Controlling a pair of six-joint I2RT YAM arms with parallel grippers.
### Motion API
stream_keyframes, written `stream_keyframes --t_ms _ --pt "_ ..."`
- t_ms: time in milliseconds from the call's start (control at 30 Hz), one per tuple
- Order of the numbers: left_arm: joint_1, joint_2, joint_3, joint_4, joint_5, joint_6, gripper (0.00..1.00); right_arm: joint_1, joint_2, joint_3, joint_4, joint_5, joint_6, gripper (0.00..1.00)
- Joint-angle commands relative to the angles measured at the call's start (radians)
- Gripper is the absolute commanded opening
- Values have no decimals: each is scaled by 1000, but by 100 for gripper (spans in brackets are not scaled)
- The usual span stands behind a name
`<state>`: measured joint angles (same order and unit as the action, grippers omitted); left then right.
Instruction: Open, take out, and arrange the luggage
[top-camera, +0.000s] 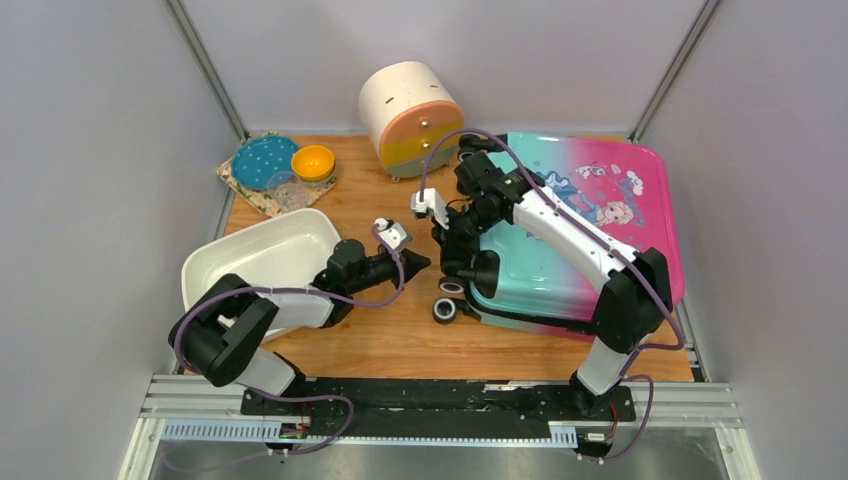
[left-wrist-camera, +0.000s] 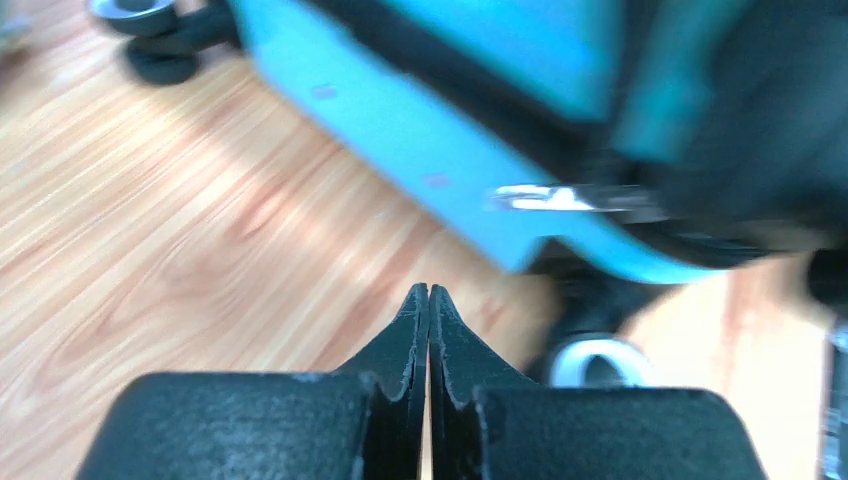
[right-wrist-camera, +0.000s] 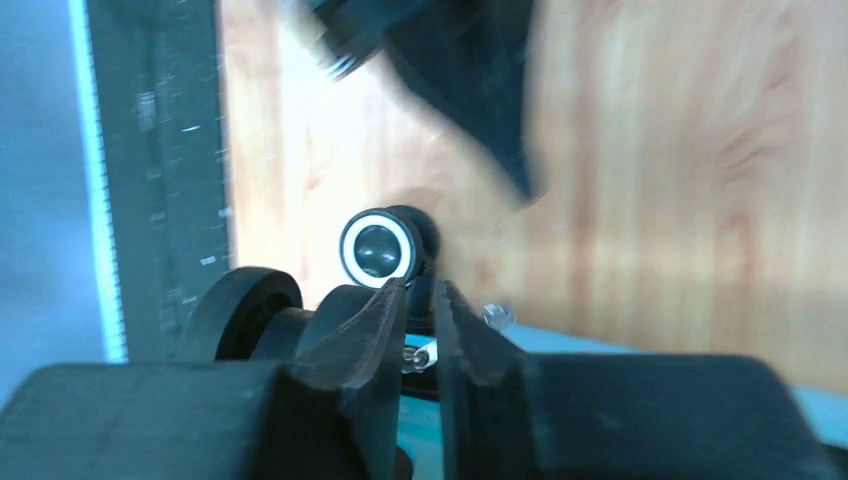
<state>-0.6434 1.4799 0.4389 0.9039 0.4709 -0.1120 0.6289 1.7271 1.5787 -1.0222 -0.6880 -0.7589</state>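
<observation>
The luggage (top-camera: 600, 210) lies flat and closed on the right of the table, teal on its left half, pink with a cartoon print on its right, black wheels (top-camera: 445, 310) at its near-left corner. My right gripper (top-camera: 458, 268) reaches down to that corner's edge. In the right wrist view its jaws (right-wrist-camera: 420, 290) stand almost together on a small silver zipper pull (right-wrist-camera: 420, 352), with a white-rimmed wheel (right-wrist-camera: 378, 248) just beyond. My left gripper (top-camera: 420, 262) hovers just left of that corner. Its fingers (left-wrist-camera: 428, 290) are shut on nothing above the wood, and the teal shell (left-wrist-camera: 400, 110) fills the view ahead.
A round cream drawer cabinet (top-camera: 410, 118) stands at the back centre. A white basin (top-camera: 262, 262) sits at the left beside my left arm. A mat at the back left holds a teal plate (top-camera: 265, 160) and a yellow bowl (top-camera: 313, 162). Grey walls enclose the table.
</observation>
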Motion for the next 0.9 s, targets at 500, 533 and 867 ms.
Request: stream_keyframes --t_ms 500,533,867 --pt "70 -90 -132 -13 293 342 54 -380 95 552 171 420 627 58" --pt "70 -92 -135 -2 342 357 58 -382 120 550 215 462 635 58" --pt "50 63 -5 133 483 308 70 -382 319 627 341 665 638 58"
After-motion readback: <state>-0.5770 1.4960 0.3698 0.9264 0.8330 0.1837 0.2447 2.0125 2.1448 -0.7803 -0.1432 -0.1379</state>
